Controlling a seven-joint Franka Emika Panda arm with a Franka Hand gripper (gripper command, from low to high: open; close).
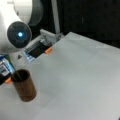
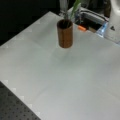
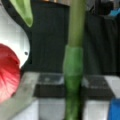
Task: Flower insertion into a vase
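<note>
Fingers: not seen in any view; grip state, I cannot tell.
Petal (image 3: 7, 75): red, wrist view's left.
Stem (image 3: 73, 62): green, upright, centre.
Vase (image 1: 24, 85): on grey table (image 1: 80, 82), left in a front view; stem rising from it (image 2: 65, 33).

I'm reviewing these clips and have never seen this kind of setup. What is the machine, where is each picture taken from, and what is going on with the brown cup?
The white machine is a robot arm. Two cameras off the arm show a grey table with a reddish-brown vase standing upright on it. In a front view, a green stem rises from the vase's mouth. The third camera rides on the wrist: it shows the stem close up, a leaf and a red flower. The gripper itself does not show clearly.
</note>
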